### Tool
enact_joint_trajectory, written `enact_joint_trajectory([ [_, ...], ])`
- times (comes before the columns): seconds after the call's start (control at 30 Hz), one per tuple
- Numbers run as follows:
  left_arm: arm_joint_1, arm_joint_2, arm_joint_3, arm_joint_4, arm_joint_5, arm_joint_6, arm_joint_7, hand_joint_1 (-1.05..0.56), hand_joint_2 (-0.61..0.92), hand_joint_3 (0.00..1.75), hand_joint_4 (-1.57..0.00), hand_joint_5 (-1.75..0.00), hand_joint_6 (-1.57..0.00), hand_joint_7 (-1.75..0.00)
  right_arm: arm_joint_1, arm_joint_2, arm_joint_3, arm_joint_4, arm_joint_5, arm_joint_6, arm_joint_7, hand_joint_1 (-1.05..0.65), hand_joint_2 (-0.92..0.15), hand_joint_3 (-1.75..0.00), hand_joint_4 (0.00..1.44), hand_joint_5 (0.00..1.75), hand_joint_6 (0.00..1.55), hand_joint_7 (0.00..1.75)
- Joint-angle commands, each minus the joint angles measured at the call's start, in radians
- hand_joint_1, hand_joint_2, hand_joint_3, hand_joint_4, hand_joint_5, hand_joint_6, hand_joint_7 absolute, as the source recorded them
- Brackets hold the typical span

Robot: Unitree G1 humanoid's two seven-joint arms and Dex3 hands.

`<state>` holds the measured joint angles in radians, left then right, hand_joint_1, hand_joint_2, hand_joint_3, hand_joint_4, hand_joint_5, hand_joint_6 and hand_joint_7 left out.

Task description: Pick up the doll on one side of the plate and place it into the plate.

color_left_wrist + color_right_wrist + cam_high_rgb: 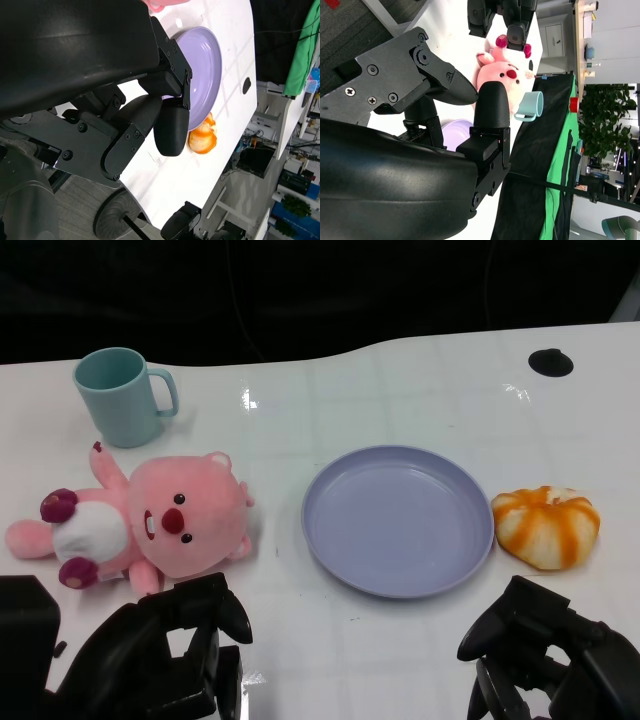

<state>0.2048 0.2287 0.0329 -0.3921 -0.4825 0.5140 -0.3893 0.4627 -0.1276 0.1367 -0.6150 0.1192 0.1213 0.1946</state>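
Observation:
A pink plush doll lies on its back on the white table, left of the lilac plate. An orange-and-white striped plush sits just right of the plate. The plate holds nothing. My left hand hovers near the table's front edge, just in front of the pink doll, holding nothing. My right hand hangs at the front right, below the striped plush, also holding nothing. The left wrist view shows the plate and striped plush past my left hand. The right wrist view shows the pink doll.
A teal mug stands behind the pink doll at the back left, also seen as the mug in the right wrist view. A small black round fitting sits at the table's back right. Dark space lies beyond the table's far edge.

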Motion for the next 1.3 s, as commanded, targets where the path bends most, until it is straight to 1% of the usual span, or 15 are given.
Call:
enact_joint_trajectory([
  [0.03,-0.008,0.012,0.011,0.006,0.002,-0.009,-0.006,-0.06,0.40,1.45,-0.92,-1.75,-0.83,-1.59,-0.002,-0.004,-0.002,-0.014,0.005,0.007,-0.002,-0.25,-0.61,-1.11,0.59,1.75,0.48,1.55],
  [0.47,-0.003,-0.002,0.017,0.008,-0.004,-0.020,-0.004,-0.05,0.41,1.45,-0.92,-1.75,-0.81,-1.59,-0.003,-0.004,-0.006,-0.006,0.005,-0.001,-0.001,-0.26,-0.61,-1.10,0.60,1.75,0.49,1.54],
  [0.57,-0.001,-0.010,0.020,0.008,-0.005,-0.031,-0.002,-0.06,0.40,1.46,-0.89,-1.75,-0.80,-1.58,-0.004,-0.005,-0.006,-0.005,0.006,0.002,0.000,-0.25,-0.61,-1.09,0.59,1.75,0.49,1.54],
  [0.7,0.004,-0.026,0.028,-0.002,-0.010,-0.045,0.005,-0.11,0.46,1.32,-0.83,-1.69,-0.78,-1.43,-0.006,-0.005,-0.007,0.003,0.001,-0.009,0.000,-0.25,-0.61,-1.09,0.59,1.75,0.49,1.54],
  [0.73,0.005,-0.032,0.032,-0.006,-0.015,-0.047,0.006,-0.11,0.47,1.29,-0.80,-1.66,-0.77,-1.34,-0.007,-0.006,-0.007,0.004,0.001,-0.009,0.000,-0.25,-0.61,-1.09,0.59,1.75,0.49,1.54],
  [0.77,0.008,-0.039,0.036,-0.011,-0.017,-0.056,0.007,-0.11,0.48,1.27,-0.79,-1.63,-0.78,-1.28,-0.007,-0.005,-0.007,0.004,0.001,-0.008,0.000,-0.25,-0.61,-1.09,0.60,1.75,0.49,1.54],
  [0.83,0.013,-0.049,0.042,-0.024,-0.015,-0.068,0.011,-0.14,0.41,1.33,-0.77,-1.56,-0.78,-1.14,-0.006,-0.005,-0.007,0.001,0.002,-0.004,-0.001,-0.25,-0.61,-1.09,0.60,1.75,0.49,1.54],
  [0.87,0.013,-0.051,0.047,-0.031,-0.016,-0.074,0.012,-0.17,0.39,1.32,-0.75,-1.54,-0.77,-1.10,-0.005,-0.005,-0.007,0.000,0.003,-0.003,-0.001,-0.25,-0.62,-1.09,0.60,1.75,0.49,1.54],
  [0.9,0.014,-0.052,0.052,-0.039,-0.014,-0.084,0.012,-0.19,0.39,1.29,-0.74,-1.51,-0.75,-1.06,-0.005,-0.004,-0.006,0.000,0.004,-0.004,0.000,-0.24,-0.62,-1.09,0.60,1.75,0.49,1.54],
  [0.93,0.014,-0.052,0.055,-0.044,-0.012,-0.091,0.011,-0.23,0.45,1.16,-0.70,-1.49,-0.72,-1.01,-0.005,-0.004,-0.006,0.000,0.005,-0.006,0.000,-0.24,-0.62,-1.09,0.60,1.75,0.49,1.54],
  [0.97,0.012,-0.053,0.061,-0.048,-0.011,-0.104,0.009,-0.25,0.49,1.08,-0.67,-1.47,-0.70,-0.97,-0.004,-0.004,-0.006,-0.001,0.004,-0.007,0.000,-0.24,-0.62,-1.09,0.61,1.75,0.49,1.54],
  [1.03,0.009,-0.056,0.069,-0.051,-0.011,-0.124,0.007,-0.26,0.64,0.82,-0.59,-1.42,-0.66,-0.88,-0.004,-0.004,-0.005,-0.003,0.002,-0.006,-0.001,-0.23,-0.62,-1.09,0.61,1.75,0.49,1.54],
  [1.1,0.007,-0.050,0.070,-0.055,0.017,-0.163,0.005,-0.28,0.72,0.67,-0.55,-1.36,-0.64,-0.79,-0.003,-0.004,-0.002,-0.007,-0.003,-0.004,-0.003,-0.24,-0.61,-1.09,0.61,1.75,0.49,1.54],
  [1.23,0.003,-0.028,0.071,-0.061,0.066,-0.211,0.006,-0.37,0.87,0.36,-0.48,-1.18,-0.58,-0.57,-0.002,-0.003,0.003,-0.009,-0.006,-0.007,-0.005,-0.24,-0.61,-1.10,0.61,1.75,0.49,1.54],
  [1.3,-0.003,-0.019,0.078,-0.053,0.074,-0.243,-0.008,-0.39,0.91,0.26,-0.45,-1.11,-0.55,-0.48,-0.003,-0.002,0.004,-0.008,-0.002,-0.006,-0.004,-0.24,-0.61,-1.10,0.60,1.75,0.49,1.54],
])
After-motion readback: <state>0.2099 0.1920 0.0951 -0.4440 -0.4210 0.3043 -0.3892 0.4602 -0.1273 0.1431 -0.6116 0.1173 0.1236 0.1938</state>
